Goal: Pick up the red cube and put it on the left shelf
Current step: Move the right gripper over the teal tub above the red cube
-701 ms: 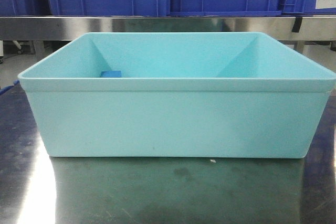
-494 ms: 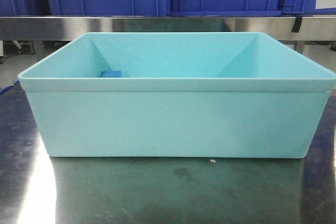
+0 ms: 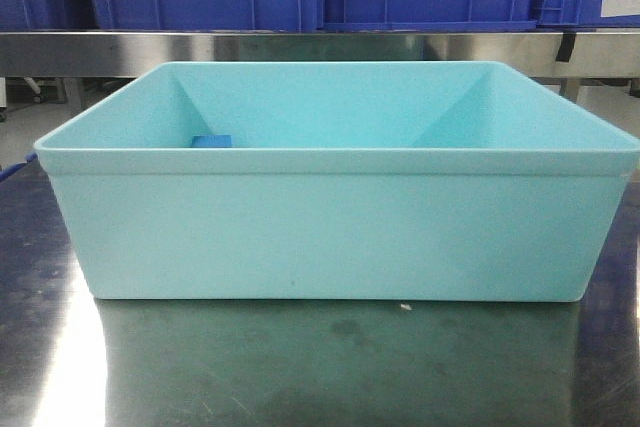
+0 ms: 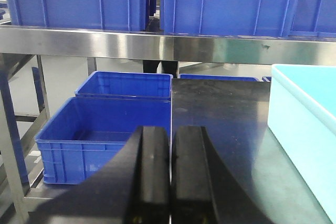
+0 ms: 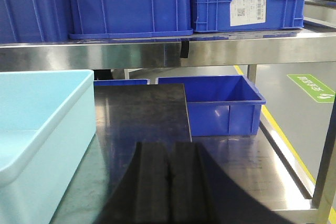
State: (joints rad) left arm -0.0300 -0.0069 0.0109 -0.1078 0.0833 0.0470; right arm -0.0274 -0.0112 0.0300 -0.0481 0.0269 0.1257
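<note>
The left pincer (image 4: 170,177) is squeezed shut with nothing in it. So is the right pincer (image 5: 169,187). The teal tub (image 3: 330,162) sits between them. The red cube is nowhere to be seen. Only a small blue block (image 3: 211,141) shows inside, so I can't tell which arm is nearer.

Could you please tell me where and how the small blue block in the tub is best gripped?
Probably from straight above, pinching two opposite vertical faces of the small blue block: the teal tub walls it in all round, and only its top shows over the near rim.
</note>
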